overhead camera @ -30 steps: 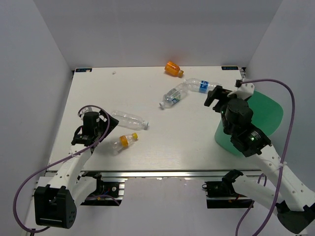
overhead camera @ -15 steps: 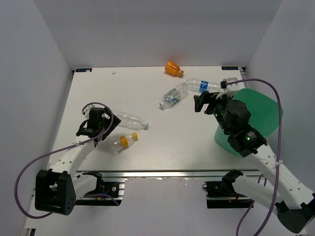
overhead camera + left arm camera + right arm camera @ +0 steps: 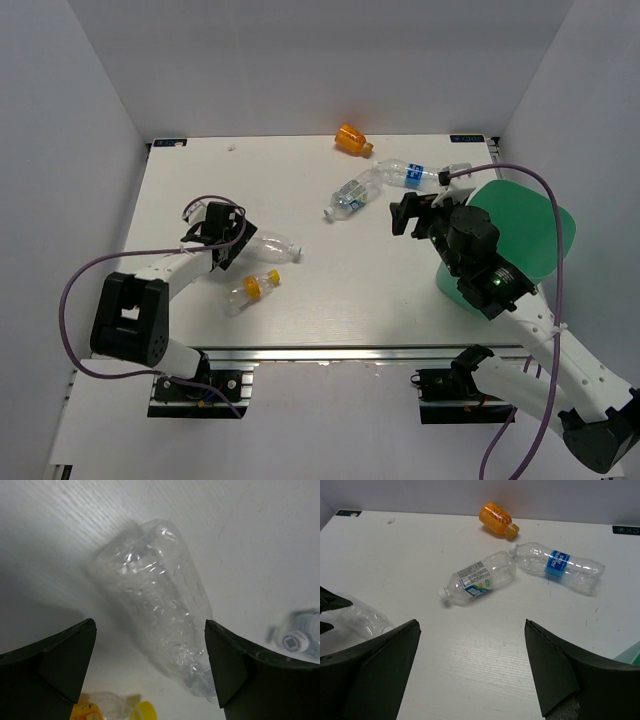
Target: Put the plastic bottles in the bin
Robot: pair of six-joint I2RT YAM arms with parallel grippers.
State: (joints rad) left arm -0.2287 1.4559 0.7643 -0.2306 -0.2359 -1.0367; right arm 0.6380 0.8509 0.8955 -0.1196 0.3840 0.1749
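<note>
Left end effector (image 3: 150,625) has advanced, fingers spread and empty, to straddle the long clear crumpled plastic bottle (image 3: 150,580) directly beneath it. Grasp judged imminent. The translucent green bin (image 3: 545,225) lies well off to its right.

Top external: high above the near edge, looks down on the whole table (image 3: 330,290). Left wrist: very near, faces down onto the long clear bottle (image 3: 160,610). Right wrist: higher, faces far-left across the table and shares that bottle at its left edge.
</note>
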